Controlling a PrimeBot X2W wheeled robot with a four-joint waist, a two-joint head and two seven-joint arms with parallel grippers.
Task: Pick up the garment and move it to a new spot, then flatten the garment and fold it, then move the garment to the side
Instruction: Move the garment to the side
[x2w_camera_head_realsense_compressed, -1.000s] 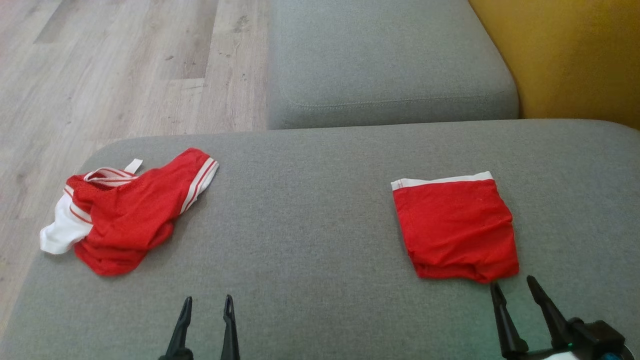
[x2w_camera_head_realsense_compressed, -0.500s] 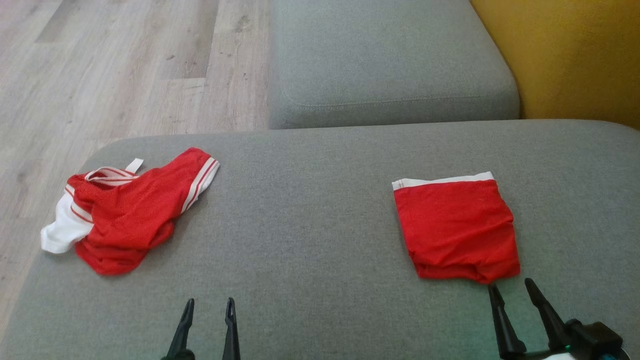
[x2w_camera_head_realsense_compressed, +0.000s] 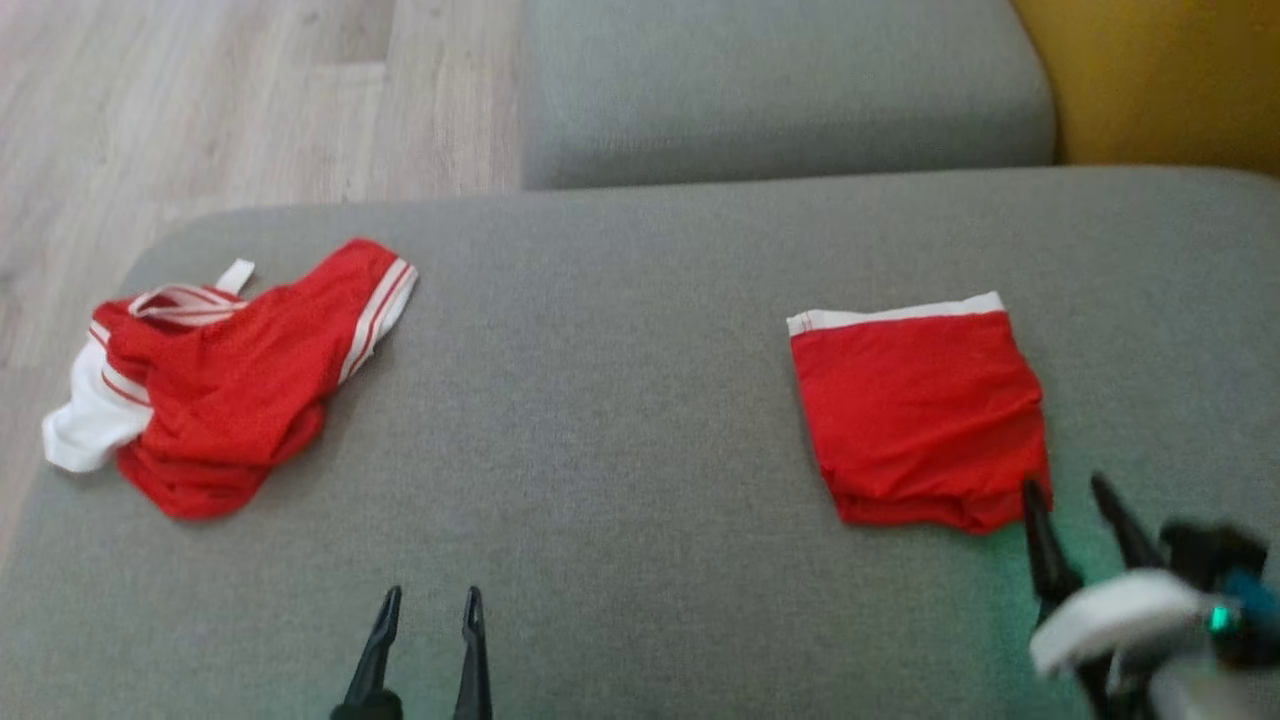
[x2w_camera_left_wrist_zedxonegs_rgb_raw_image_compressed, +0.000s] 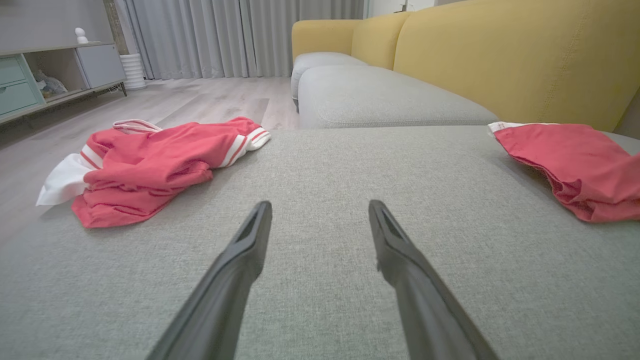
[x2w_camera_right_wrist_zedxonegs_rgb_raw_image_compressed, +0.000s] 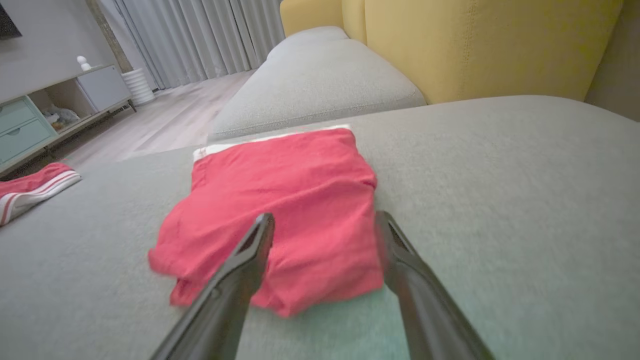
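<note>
A crumpled red garment (x2w_camera_head_realsense_compressed: 220, 400) with white striped trim lies at the left end of the grey cushion (x2w_camera_head_realsense_compressed: 620, 420); it also shows in the left wrist view (x2w_camera_left_wrist_zedxonegs_rgb_raw_image_compressed: 160, 160) and as a striped corner in the right wrist view (x2w_camera_right_wrist_zedxonegs_rgb_raw_image_compressed: 30, 190). A second red garment (x2w_camera_head_realsense_compressed: 915, 410), folded into a square with a white band at its far edge, lies on the right (x2w_camera_left_wrist_zedxonegs_rgb_raw_image_compressed: 575, 160) (x2w_camera_right_wrist_zedxonegs_rgb_raw_image_compressed: 280, 200). My right gripper (x2w_camera_head_realsense_compressed: 1065, 485) is open at that folded piece's near right corner, its fingers hovering over the near edge (x2w_camera_right_wrist_zedxonegs_rgb_raw_image_compressed: 325, 216). My left gripper (x2w_camera_head_realsense_compressed: 432, 595) is open and empty over bare cushion (x2w_camera_left_wrist_zedxonegs_rgb_raw_image_compressed: 320, 205).
A second grey seat cushion (x2w_camera_head_realsense_compressed: 780, 90) lies beyond, with the yellow backrest (x2w_camera_head_realsense_compressed: 1160, 80) at the far right. Wooden floor (x2w_camera_head_realsense_compressed: 200, 110) borders the cushion's left and far-left edges. A low cabinet (x2w_camera_left_wrist_zedxonegs_rgb_raw_image_compressed: 45, 80) and curtains stand across the room.
The head camera has tilted, shifting the whole picture upward. My right gripper has advanced to the folded garment's near right corner. The left gripper and both garments have stayed put.
</note>
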